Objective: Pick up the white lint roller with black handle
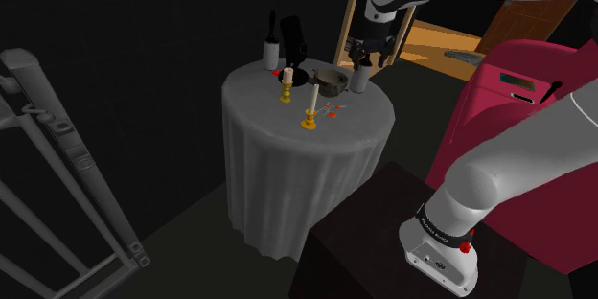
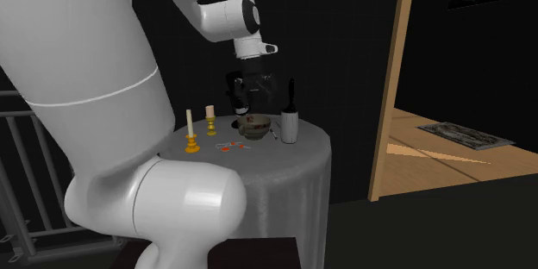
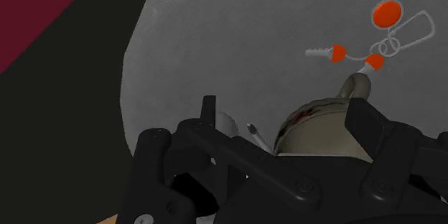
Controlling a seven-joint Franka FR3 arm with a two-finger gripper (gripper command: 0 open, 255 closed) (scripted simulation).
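While the two black fingers (image 3: 365, 118) stand well apart and clasp nothing, the gripper (image 3: 287, 113) hangs near the dull grey-brown bowl (image 3: 316, 140), which shows in the gap between them. A pale rounded thing (image 3: 228, 124) sits just beside the bowl, close to the other finger; I cannot tell from the wrist view whether it is the roller.

In the shoulder view the gripper (image 1: 372, 56) is above the lint roller and not touching it. The lint roller (image 1: 360, 80) stands upright just beside the bowl, on its side toward the shoulder view's right. Its body is white, with a black handle rising from it.

The second exterior view shows the open gripper (image 2: 248, 95) in line with the bowl (image 2: 254, 127), and the lint roller (image 2: 290, 127) upright just beside the bowl, apart from the fingers.

A cluster of small orange-and-white pieces (image 3: 374, 60) lies near the bowl, on its side toward the stand (image 1: 364, 240). Two white candles in yellow holders (image 1: 310, 113) (image 1: 287, 86) stand near the bowl on the side away from the roller.

Farther from the bowl on that side, another white piece with a slim black top (image 1: 271, 53) stands next to a black object (image 1: 293, 38).

All of it rests on a round table under a grey cloth (image 1: 287, 172).
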